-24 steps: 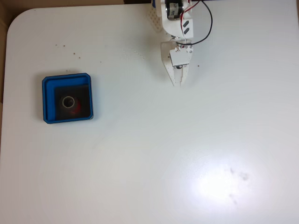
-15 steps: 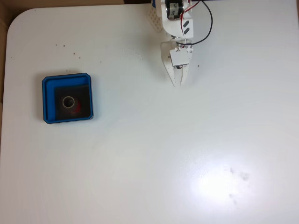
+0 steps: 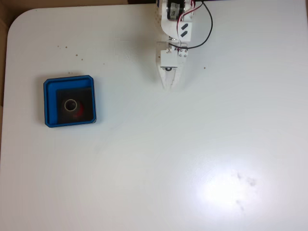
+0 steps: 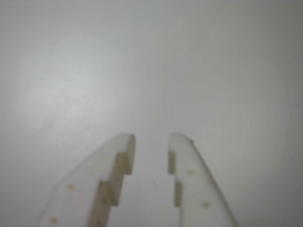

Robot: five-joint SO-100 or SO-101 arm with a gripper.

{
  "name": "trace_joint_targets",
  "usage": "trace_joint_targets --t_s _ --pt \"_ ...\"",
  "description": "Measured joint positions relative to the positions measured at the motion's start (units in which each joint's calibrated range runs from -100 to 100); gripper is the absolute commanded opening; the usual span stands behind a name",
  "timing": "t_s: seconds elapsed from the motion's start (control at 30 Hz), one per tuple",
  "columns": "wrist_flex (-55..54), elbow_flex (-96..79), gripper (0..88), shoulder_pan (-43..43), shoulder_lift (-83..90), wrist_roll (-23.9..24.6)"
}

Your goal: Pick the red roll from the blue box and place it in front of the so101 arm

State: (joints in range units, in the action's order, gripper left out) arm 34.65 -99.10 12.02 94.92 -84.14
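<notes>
The blue box (image 3: 46,103) lies on the left of the white table in the fixed view. The red roll (image 3: 80,111) stands inside it on the black floor, its pale core facing up. The white so101 arm (image 3: 175,26) reaches down from the top edge. Its gripper (image 3: 168,86) points down the picture over bare table, far to the right of the box. In the wrist view the gripper (image 4: 151,146) shows two pale fingers with a narrow gap and nothing between them, above plain white table.
The white table (image 3: 159,163) has a rounded corner at the top left, with brown floor beyond it. A few small dark specks dot the surface near the top left and lower right. A bright glare patch sits at lower right.
The arm has swung a little to the left in the fixed view, so the gripper tips now sit further left. The box and roll have not moved.
</notes>
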Motion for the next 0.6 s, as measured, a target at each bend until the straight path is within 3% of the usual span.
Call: trace_joint_targets --t_s 0.37,0.6 --pt "0.00 0.00 1.4 29.39 0.00 0.00" --pt "-0.08 0.00 1.3 39.88 0.00 -0.08"
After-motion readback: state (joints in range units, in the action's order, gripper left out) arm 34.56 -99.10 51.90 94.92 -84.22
